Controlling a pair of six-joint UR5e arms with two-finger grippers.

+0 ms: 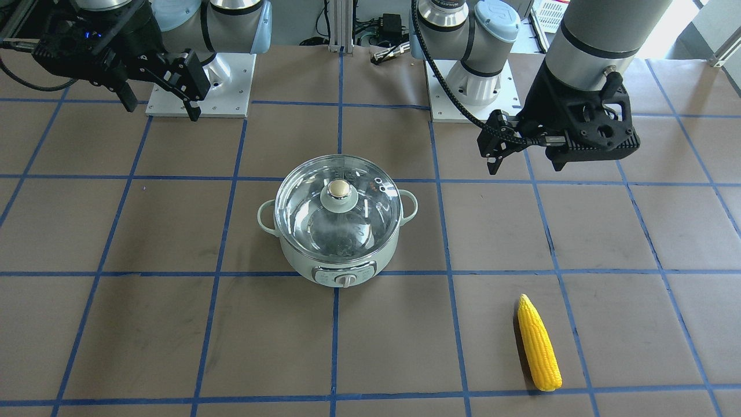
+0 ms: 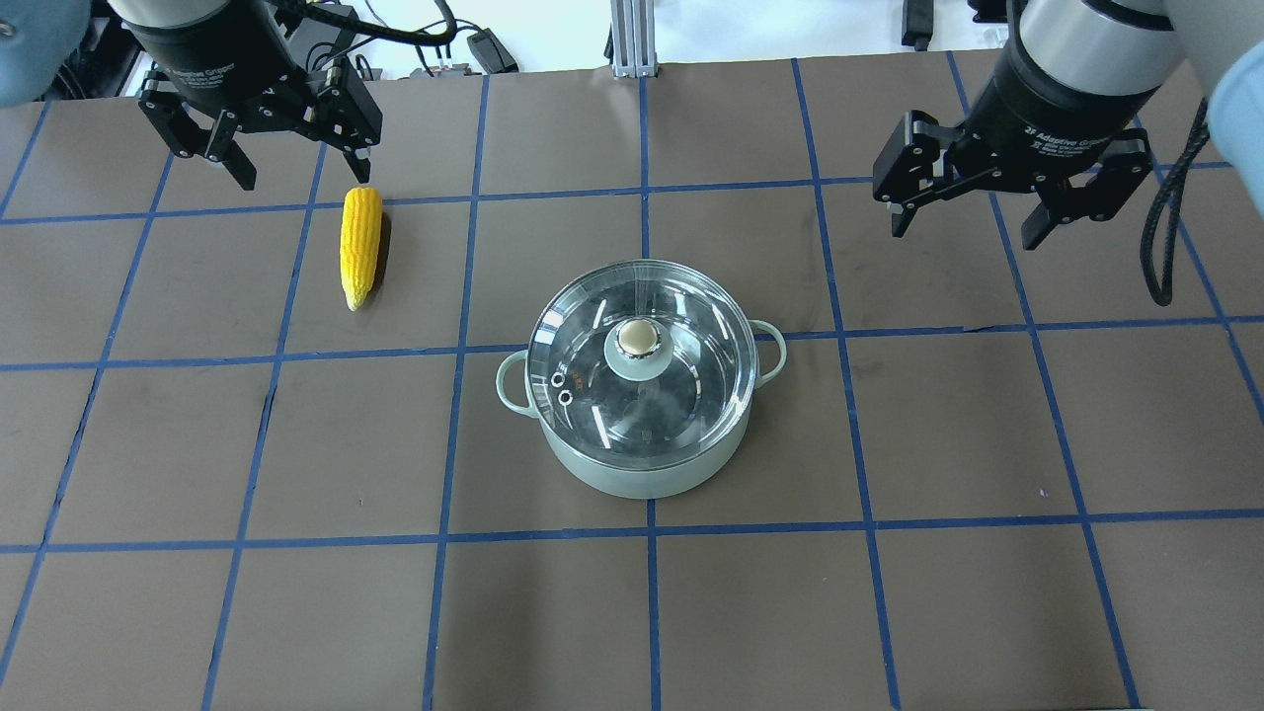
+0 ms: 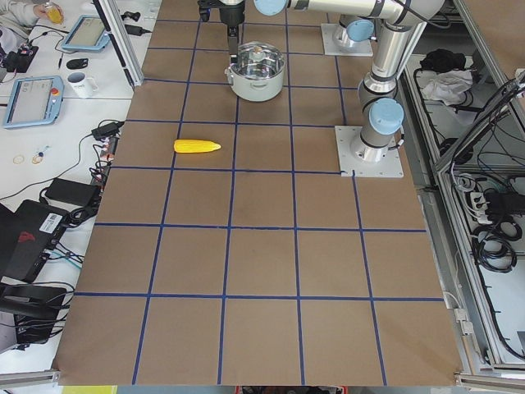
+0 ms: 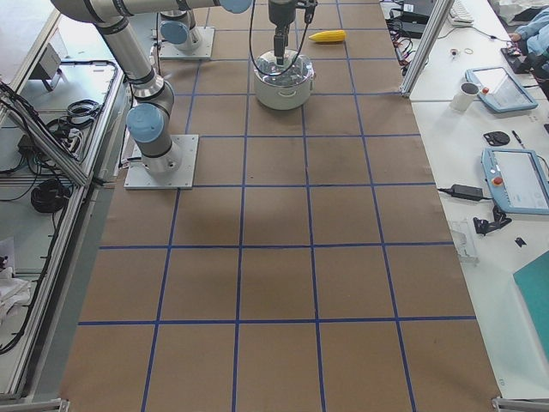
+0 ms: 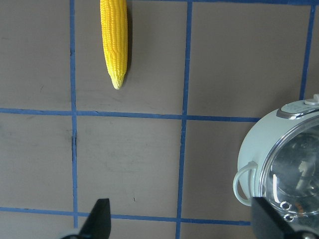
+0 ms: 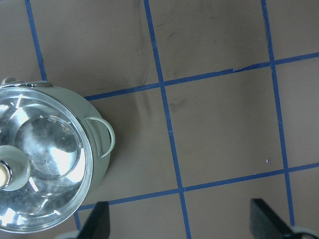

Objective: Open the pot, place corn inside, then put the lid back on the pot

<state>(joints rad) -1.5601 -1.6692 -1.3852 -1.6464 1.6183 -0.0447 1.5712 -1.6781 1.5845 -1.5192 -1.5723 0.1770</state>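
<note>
Lid [image 2: 642, 367] seated on pot [image 2: 632, 481]; interior blurred by glare. Corn [image 2: 359, 247] lies well apart. Left gripper [image 2: 302, 180] and right gripper [image 2: 965, 233]: fingers spread, empty.

This was a robotics lab. A long table [image 3: 262, 263] papered in brown carried a grid of blue tape [image 3: 232, 231], and robot arms stood bolted to steel plates [image 3: 392, 167] along one edge. Off the opposite edge, a white bench [image 4: 463, 154] held teach pendants [image 4: 517, 178], power bricks [image 3: 61, 191] and loose cables.
</note>
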